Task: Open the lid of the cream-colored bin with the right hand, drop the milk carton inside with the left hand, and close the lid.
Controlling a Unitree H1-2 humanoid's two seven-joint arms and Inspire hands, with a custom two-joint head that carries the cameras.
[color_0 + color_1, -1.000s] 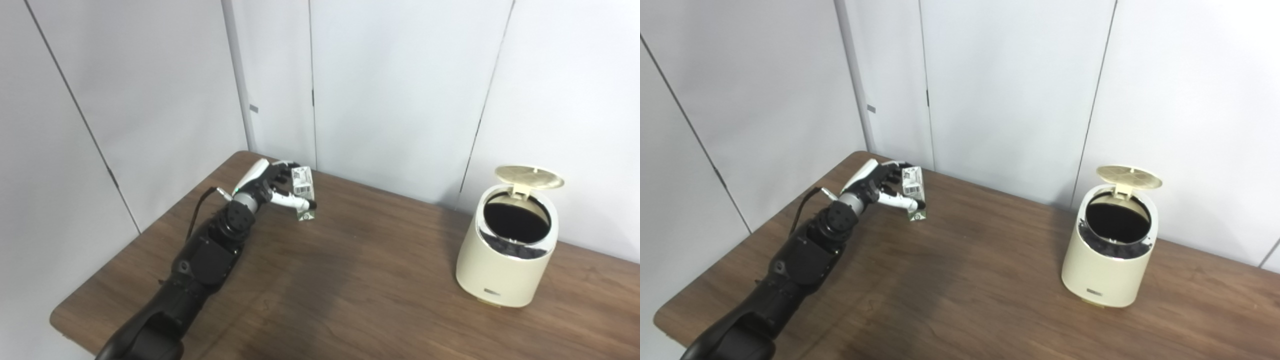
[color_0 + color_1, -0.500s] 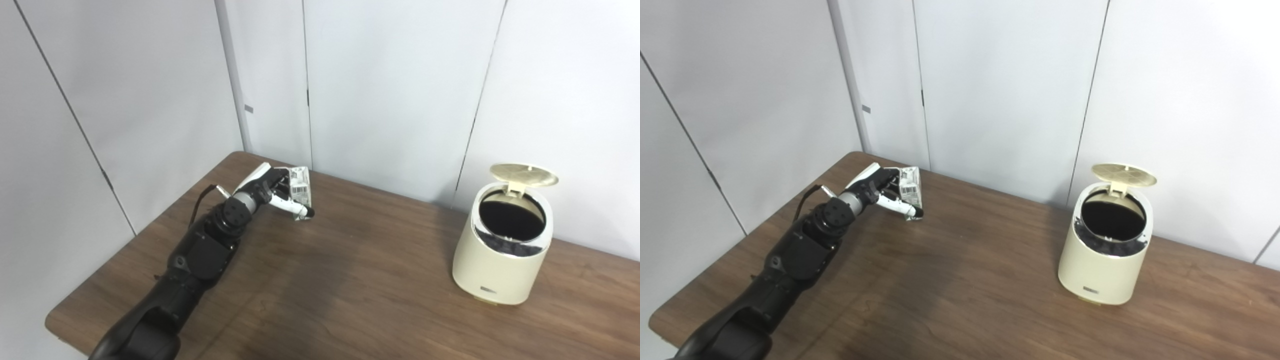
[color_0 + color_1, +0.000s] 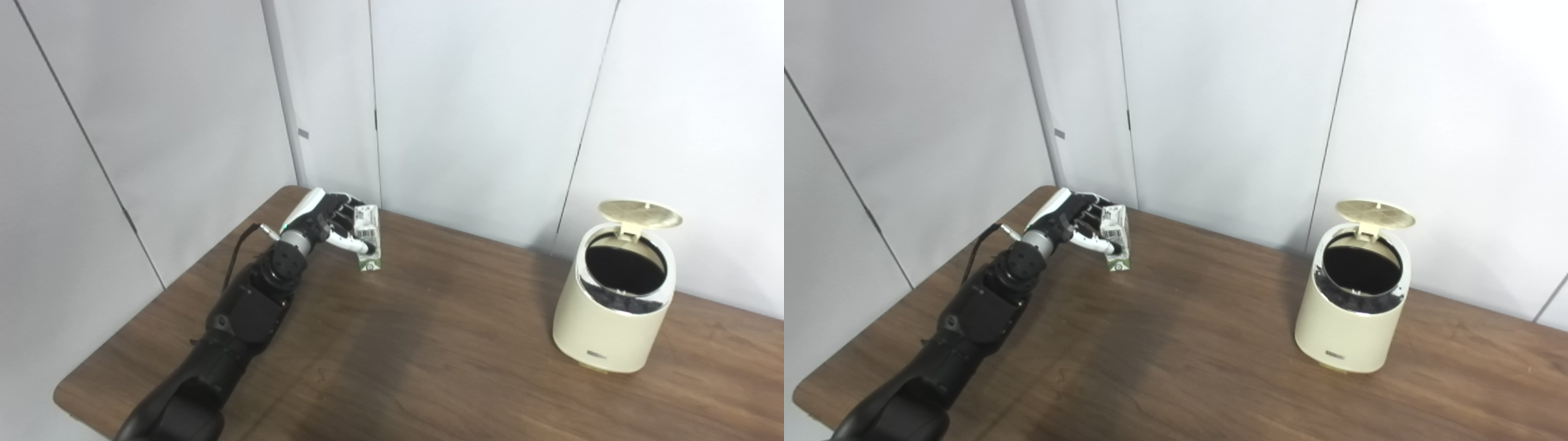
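Observation:
The milk carton (image 3: 369, 237) is small and white with a green base, and it stands upright at the far left of the wooden table (image 3: 429, 343). My left hand (image 3: 327, 223) is wrapped around it, with the thumb across its front, so it is shut on the carton. It shows the same way in the right eye view, hand (image 3: 1072, 222) and carton (image 3: 1116, 239). The cream-colored bin (image 3: 615, 309) stands at the right with its round lid (image 3: 640, 213) flipped up and its dark inside open. My right hand is out of view.
White wall panels (image 3: 478, 110) stand close behind the table. The table's left edge and rounded front-left corner (image 3: 64, 395) lie near my left arm. Bare tabletop stretches between the carton and the bin.
The camera shifted slightly. My left hand closed tighter on the carton, tilted it briefly, and now holds it upright again near the table's far left.

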